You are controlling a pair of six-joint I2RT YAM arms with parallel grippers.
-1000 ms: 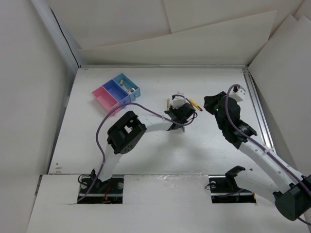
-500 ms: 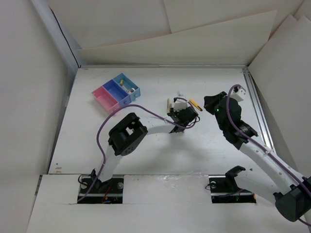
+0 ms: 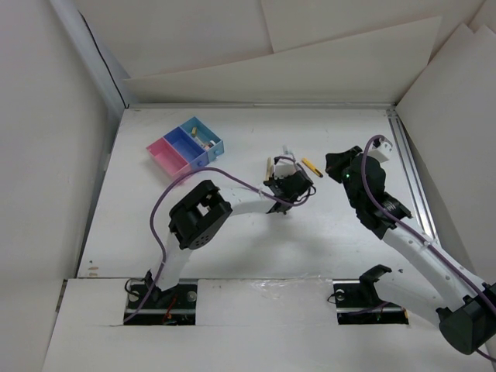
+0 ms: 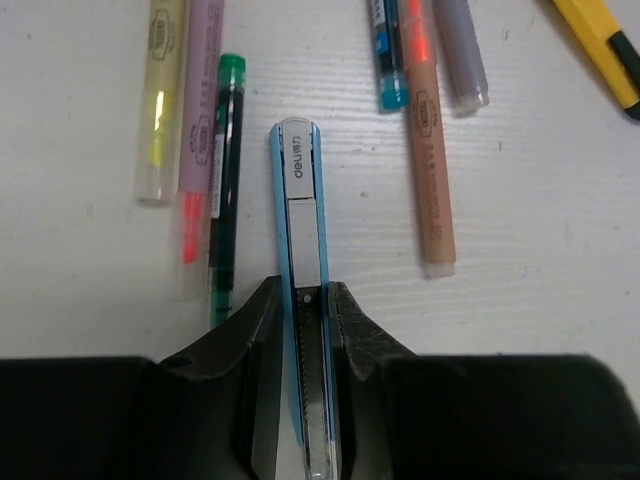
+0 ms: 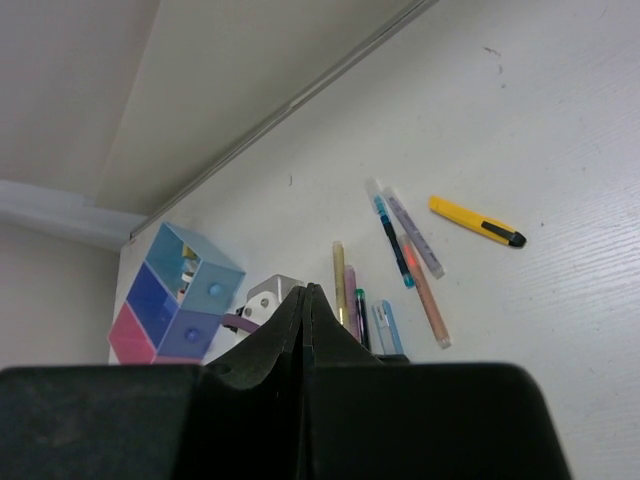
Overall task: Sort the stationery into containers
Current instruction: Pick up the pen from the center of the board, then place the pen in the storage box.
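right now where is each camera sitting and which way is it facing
Top external: above and behind the arms, looking down on the table; both arms and bases show.
Left wrist: faces straight down; left gripper closed on a blue cutter.
Right wrist: raised, looking across the table toward the containers; shut right gripper at bottom.
Shared: both wrist views show the yellow cutter.

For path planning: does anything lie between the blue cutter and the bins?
Three pens lie flat right beside the blue cutter on the bin side: a green pen, a purple highlighter, a yellow highlighter. Beyond them the table to the bins looks bare.
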